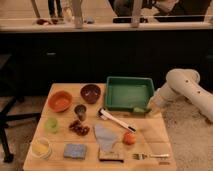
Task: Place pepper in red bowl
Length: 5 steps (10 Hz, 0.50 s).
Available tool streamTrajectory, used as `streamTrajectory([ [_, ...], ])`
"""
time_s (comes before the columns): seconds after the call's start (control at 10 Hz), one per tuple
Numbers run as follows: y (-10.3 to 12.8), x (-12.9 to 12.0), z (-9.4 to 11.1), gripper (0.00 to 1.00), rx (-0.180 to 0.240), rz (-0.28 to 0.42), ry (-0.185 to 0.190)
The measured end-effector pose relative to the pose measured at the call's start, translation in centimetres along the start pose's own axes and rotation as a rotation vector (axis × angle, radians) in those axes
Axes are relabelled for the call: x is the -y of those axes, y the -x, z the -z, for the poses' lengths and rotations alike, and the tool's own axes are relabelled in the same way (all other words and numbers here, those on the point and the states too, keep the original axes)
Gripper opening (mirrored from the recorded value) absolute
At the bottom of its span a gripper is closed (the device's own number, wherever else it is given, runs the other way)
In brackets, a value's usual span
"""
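The red bowl (60, 101) sits at the table's back left and looks empty. The darker maroon bowl (91, 93) stands to its right. My gripper (149, 107) is at the right side of the table, at the front right corner of the green tray (129, 93), with the white arm reaching in from the right. A small green elongated thing, apparently the pepper (138, 109), lies right at the gripper's tip by the tray's front rim. I cannot tell whether it is held.
On the wooden table (150, 135) are a metal cup (80, 111), a pale green cup (51, 124), dark grapes (79, 128), a cream bowl (41, 147), a blue sponge (75, 150), a grey cloth (106, 136), an orange fruit (129, 138), a white utensil (116, 120) and a fork (150, 156).
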Motion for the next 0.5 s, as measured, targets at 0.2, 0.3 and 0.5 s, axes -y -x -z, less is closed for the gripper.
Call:
streamTrajectory([
  [0.2, 0.0, -0.1, -0.4, 0.0, -0.007, 0.0, 0.0],
  [0.3, 0.6, 0.1, -0.8, 0.0, -0.009, 0.005, 0.001],
  [0.5, 3.5, 0.9, -2.5, 0.0, -0.009, 0.029, 0.007],
])
